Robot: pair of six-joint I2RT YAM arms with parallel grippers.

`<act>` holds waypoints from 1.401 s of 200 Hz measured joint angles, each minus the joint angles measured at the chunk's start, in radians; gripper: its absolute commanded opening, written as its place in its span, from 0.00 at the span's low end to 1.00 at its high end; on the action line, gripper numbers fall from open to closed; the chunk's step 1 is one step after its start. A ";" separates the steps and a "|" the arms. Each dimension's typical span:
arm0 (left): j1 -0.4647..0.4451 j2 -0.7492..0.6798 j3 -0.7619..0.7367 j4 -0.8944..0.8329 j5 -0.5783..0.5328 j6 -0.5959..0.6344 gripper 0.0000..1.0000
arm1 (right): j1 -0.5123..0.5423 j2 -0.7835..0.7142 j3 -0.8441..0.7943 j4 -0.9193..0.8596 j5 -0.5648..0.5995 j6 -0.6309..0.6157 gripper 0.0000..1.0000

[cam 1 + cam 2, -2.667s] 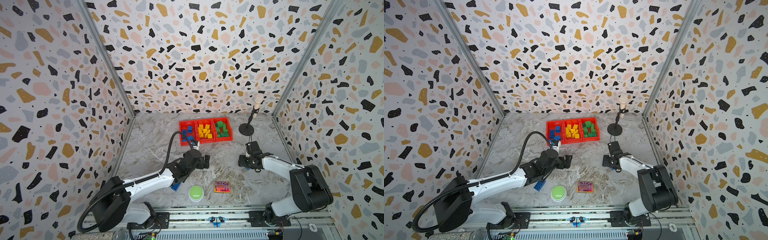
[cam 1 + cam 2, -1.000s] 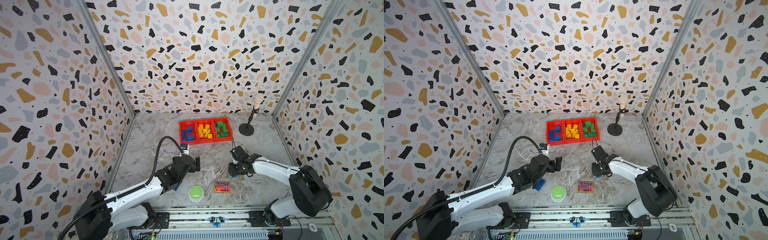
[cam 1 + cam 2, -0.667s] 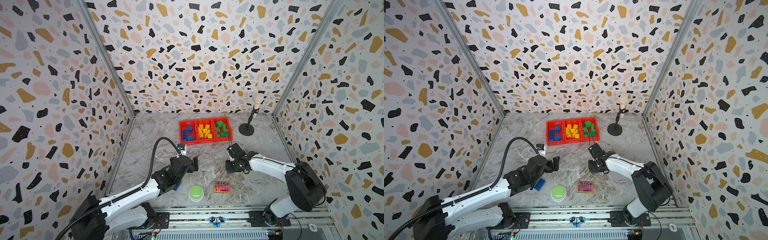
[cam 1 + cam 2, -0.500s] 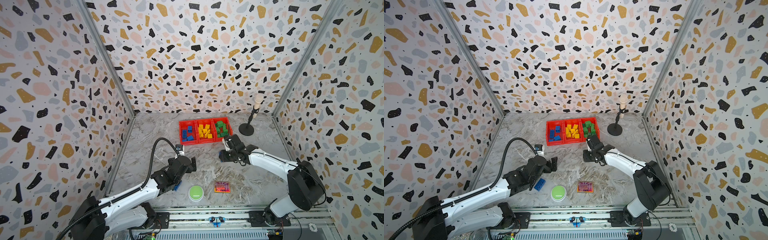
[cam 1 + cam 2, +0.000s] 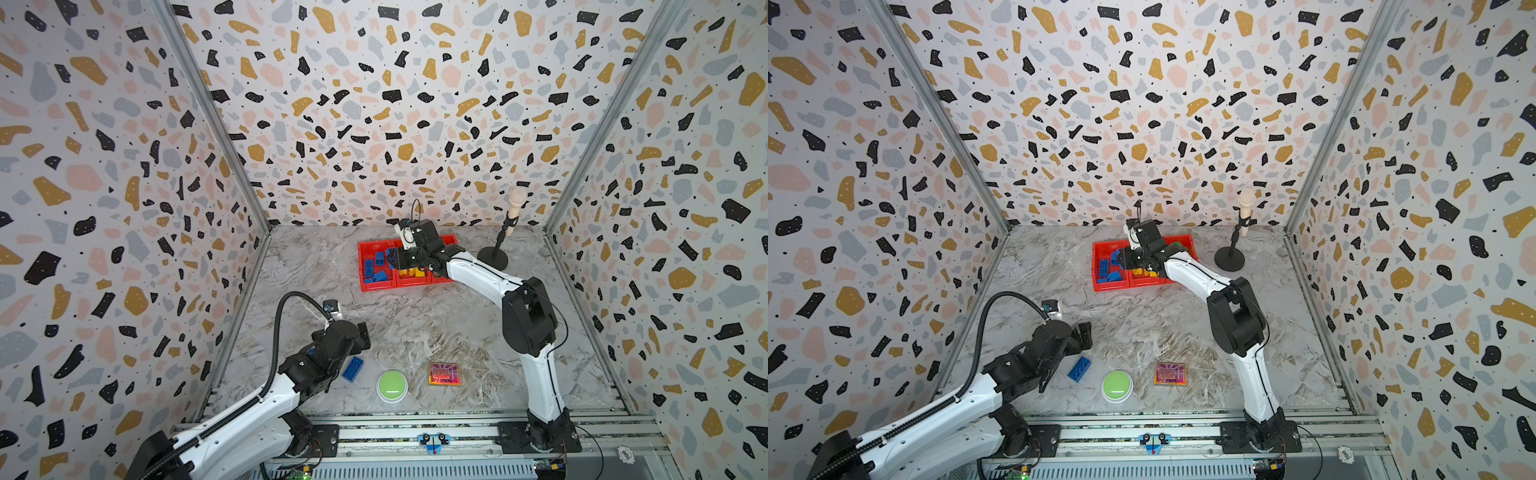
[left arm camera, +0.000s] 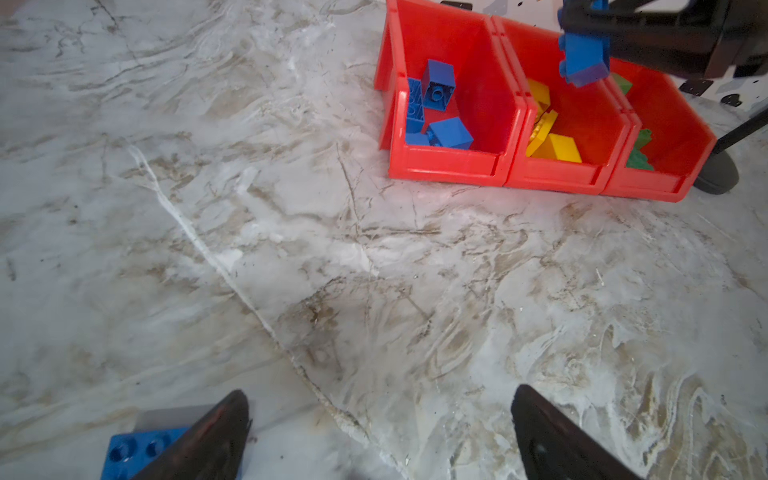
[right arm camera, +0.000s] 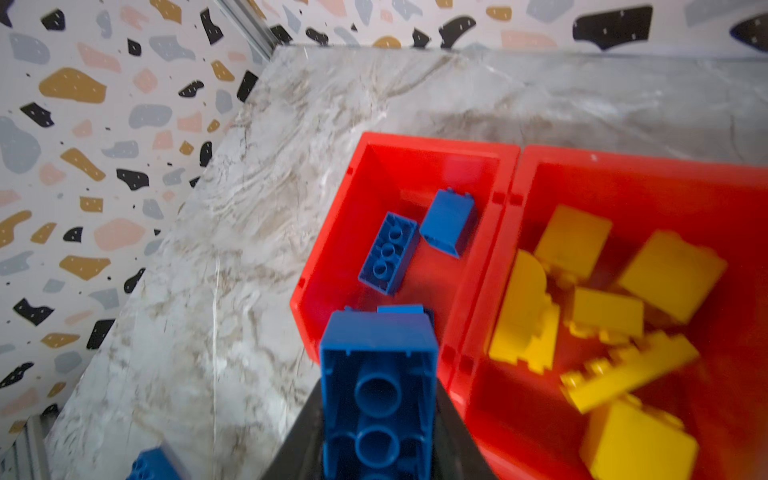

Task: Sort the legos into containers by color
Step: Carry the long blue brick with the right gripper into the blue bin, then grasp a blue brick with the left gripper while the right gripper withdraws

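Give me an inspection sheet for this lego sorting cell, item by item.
Surface: marble-look tabletop, streaked.
Job's things: three red bins hold blue, yellow and green bricks separately; a loose blue brick lies on the table by the left arm; a held blue brick hangs above the bins.
Clutter: green button, shiny card, microphone stand.
Grippers: left gripper open, empty; right gripper shut on the held blue brick.
Cables: black hose arches over the left arm.
Surroundings: terrazzo-print walls, metal rail in front.
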 measured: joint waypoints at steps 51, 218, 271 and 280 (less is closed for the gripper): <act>0.001 -0.015 -0.057 -0.008 0.040 -0.037 1.00 | 0.012 0.206 0.294 -0.067 -0.030 -0.026 0.55; -0.007 0.159 -0.135 0.061 0.185 -0.030 0.83 | 0.013 -0.480 -0.485 0.075 -0.029 -0.064 0.99; -0.060 0.093 -0.188 0.079 0.173 -0.081 0.74 | 0.013 -0.607 -0.626 0.098 0.003 -0.063 1.00; -0.064 0.101 -0.188 0.085 0.168 -0.088 0.71 | 0.013 -0.619 -0.640 0.098 0.006 -0.063 1.00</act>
